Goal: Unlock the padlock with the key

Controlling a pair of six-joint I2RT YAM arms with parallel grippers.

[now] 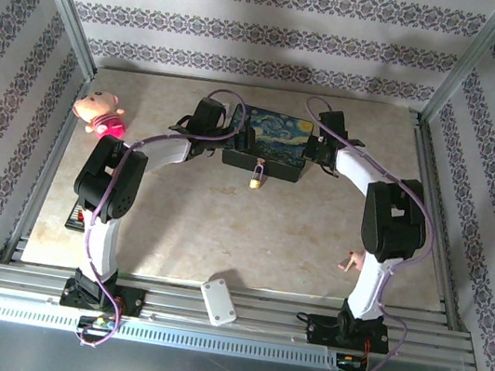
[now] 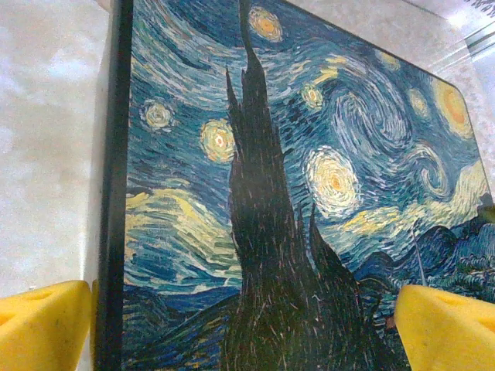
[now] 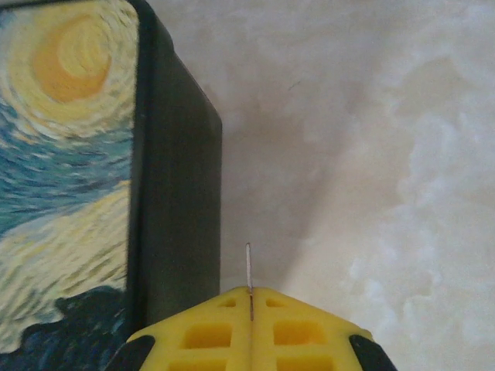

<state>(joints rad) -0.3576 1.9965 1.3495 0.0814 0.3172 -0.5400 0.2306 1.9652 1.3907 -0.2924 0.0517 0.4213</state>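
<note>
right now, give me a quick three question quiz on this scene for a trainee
1. True or false: the small brass-gold padlock sits at the near side of the dark blue painted tin.
2. The left end effector is: A open, with the tin between its fingers; B shut on the padlock; C shut on nothing.
3. What pokes out of the shut right end effector?
Key: 1 true; 2 A; 3 a thin silvery metal blade, seen edge-on.

Padlock [image 1: 256, 180] before tin [image 1: 275, 132]; toy [image 1: 99, 112] far left of it
</note>
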